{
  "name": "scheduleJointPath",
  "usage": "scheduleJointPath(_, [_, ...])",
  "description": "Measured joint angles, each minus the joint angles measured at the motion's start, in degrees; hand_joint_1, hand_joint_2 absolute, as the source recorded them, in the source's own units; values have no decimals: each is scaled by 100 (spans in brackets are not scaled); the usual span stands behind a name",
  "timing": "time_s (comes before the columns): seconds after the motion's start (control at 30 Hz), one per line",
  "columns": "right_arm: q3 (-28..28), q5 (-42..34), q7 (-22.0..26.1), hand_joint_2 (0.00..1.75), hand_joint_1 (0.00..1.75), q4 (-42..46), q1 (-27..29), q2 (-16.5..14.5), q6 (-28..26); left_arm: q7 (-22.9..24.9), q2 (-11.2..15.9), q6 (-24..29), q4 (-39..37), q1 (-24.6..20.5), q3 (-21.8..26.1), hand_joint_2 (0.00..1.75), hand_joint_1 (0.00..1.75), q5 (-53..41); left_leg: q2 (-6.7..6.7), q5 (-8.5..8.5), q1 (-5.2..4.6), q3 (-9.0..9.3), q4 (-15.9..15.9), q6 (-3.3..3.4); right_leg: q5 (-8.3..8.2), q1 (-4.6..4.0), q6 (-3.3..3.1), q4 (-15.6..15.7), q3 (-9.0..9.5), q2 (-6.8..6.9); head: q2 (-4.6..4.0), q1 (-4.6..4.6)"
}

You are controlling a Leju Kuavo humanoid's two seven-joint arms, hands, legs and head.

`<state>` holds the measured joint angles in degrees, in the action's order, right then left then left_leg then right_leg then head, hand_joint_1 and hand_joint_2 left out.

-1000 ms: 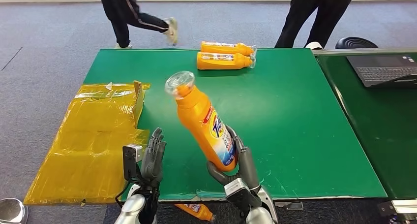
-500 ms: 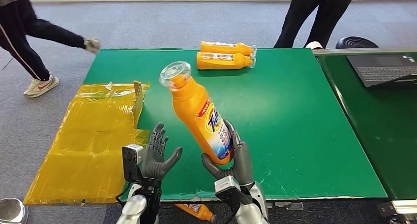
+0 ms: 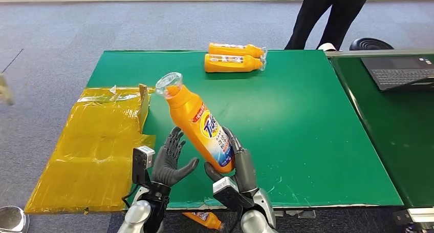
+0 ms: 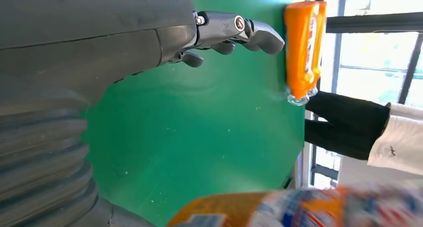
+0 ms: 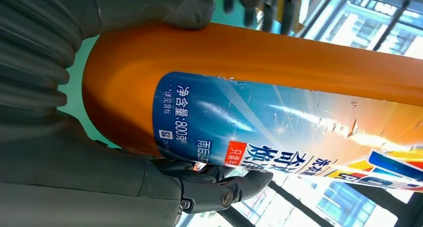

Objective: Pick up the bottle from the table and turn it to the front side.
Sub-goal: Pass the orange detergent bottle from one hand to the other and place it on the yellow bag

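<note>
An orange detergent bottle [image 3: 197, 121] with a clear cap and a blue label is lifted off the green table [image 3: 307, 120], tilted with its cap up and to the left. My right hand [image 3: 238, 164] grips its lower body; the right wrist view shows the bottle [image 5: 259, 87] clamped between thumb and fingers [image 5: 224, 187]. My left hand [image 3: 171, 159] is open just left of the bottle, fingers spread, apart from it. In the left wrist view the fingers [image 4: 234, 30] reach over bare green table and the held bottle [image 4: 299, 212] is a blur.
Two more orange bottles [image 3: 235, 57] lie side by side at the table's far edge. Crumpled yellow plastic sheeting [image 3: 97, 141] covers the table's left side. A laptop [image 3: 402, 71] sits on a second table at right. A person's dark legs [image 3: 327, 15] stand behind the table.
The bottle has tilted and shifted further left and lower in my right hand. My left hand has spread open and moved closer to it. A person walking at the far left has left the view.
</note>
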<state>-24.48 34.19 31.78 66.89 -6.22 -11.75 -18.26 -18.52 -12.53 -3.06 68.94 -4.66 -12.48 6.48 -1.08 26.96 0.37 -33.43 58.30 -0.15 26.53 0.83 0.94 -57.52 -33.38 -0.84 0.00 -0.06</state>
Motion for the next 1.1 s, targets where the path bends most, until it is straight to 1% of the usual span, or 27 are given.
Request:
scheduleJointPath(0.2, [7, 173, -116, 175, 175, -70, 21, -1, 119, 97, 229, -121, 287, -31, -23, 175, 0, -153, 1, 0, 1, 0, 0, 0, 1, 0, -1, -1, -1, -1, -1, 0])
scheduleJointPath(0.43, [21, 207, -118, 175, 175, -93, 23, -1, 149, 155, 342, -181, 406, -30, -34, 175, 0, -179, 0, 0, 0, -1, 0, 0, 0, 1, -1, 0, 0, 0, 0, 1])
scheduleJointPath(0.53, [45, 288, -113, 175, 175, -112, 19, -3, 226, 420, 410, -406, 451, 2, -52, 175, 0, -90, 0, 0, 0, -2, 0, -1, 0, 1, -1, 0, 0, 0, -1, 0])
scheduleJointPath(0.6, [52, 332, -101, 175, 175, -149, 13, -3, 260, 553, 506, -548, 492, 53, -53, 175, 0, -18, 3, 0, 1, -2, 0, -1, 1, 0, -1, -1, -2, -1, 0, 0])
scheduleJointPath(0.73, [55, 349, -32, 175, 175, -261, -6, -3, 269, 625, 732, -690, 536, 95, -51, 175, 0, 39, 2, 0, 3, -3, -1, -2, 2, -2, -3, -2, -3, 0, 0, -1])
scheduleJointPath(0.83, [55, 320, 10, 175, 175, -324, -24, -3, 290, 681, 842, -802, 542, 119, -51, 175, 0, 120, 3, -1, 3, -3, -2, -3, 2, -2, -3, -3, -3, -1, -1, -1])
scheduleJointPath(1.1, [55, 303, 79, 175, 175, -496, -88, -3, 256, 782, 987, -1078, 513, 138, -51, 175, 0, 315, 2, -1, 2, -3, -1, -3, 2, -1, -3, -2, -4, -1, 0, -1])
